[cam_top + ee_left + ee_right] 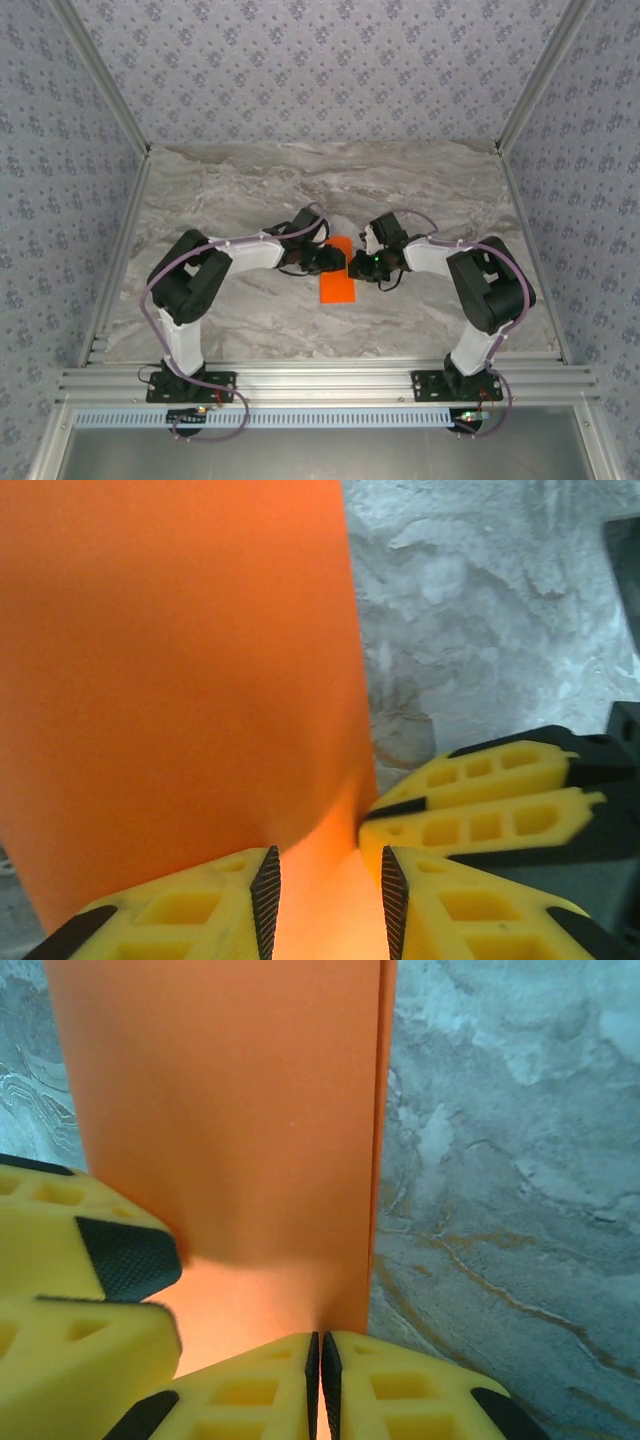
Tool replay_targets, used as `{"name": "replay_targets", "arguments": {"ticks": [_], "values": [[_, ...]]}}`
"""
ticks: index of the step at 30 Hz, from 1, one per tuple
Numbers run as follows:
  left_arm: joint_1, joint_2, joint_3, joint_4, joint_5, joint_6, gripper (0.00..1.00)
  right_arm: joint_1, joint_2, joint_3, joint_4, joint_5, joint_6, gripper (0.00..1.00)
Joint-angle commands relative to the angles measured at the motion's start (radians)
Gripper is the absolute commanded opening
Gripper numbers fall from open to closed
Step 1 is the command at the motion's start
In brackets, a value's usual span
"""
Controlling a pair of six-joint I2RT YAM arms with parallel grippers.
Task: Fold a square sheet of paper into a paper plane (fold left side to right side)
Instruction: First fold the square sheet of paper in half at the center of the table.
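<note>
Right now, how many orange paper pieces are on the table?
1. The orange-red paper sheet, folded into a narrow strip, lies mid-table between the left jaws and the right jaws. Part of it sits under them, so a scrap there could be hidden.

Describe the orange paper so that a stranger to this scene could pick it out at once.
Look at the grey marbled tabletop, at its middle, where the two arms meet. Between the left gripper and the right gripper lies the orange-red sheet of paper, a narrow strip. Its plain orange-red sets it apart from the grey stone and the yellow fingers.
</note>
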Motion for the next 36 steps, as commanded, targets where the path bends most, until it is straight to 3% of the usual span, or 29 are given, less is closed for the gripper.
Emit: {"name": "replay_targets", "arguments": {"ticks": [1, 10, 17, 26, 36], "values": [[0.0, 0.029, 0.033, -0.072, -0.059, 0.02, 0.34, 0.013, 0.059, -0.014, -0.106, 0.102, -0.03, 0.16], [0.013, 0.028, -0.044, -0.072, -0.112, 0.007, 0.34, 0.014, 0.073, -0.006, -0.134, 0.116, -0.044, 0.16], [0.088, -0.065, -0.128, -0.074, -0.112, 0.017, 0.34, 0.014, 0.076, -0.004, -0.144, 0.121, -0.05, 0.16], [0.12, -0.169, -0.117, -0.001, 0.004, 0.068, 0.29, 0.015, 0.078, 0.005, -0.138, 0.108, -0.049, 0.16], [0.072, -0.011, 0.036, 0.062, 0.078, 0.067, 0.27, 0.019, 0.081, 0.006, -0.152, 0.117, -0.057, 0.16]]}}
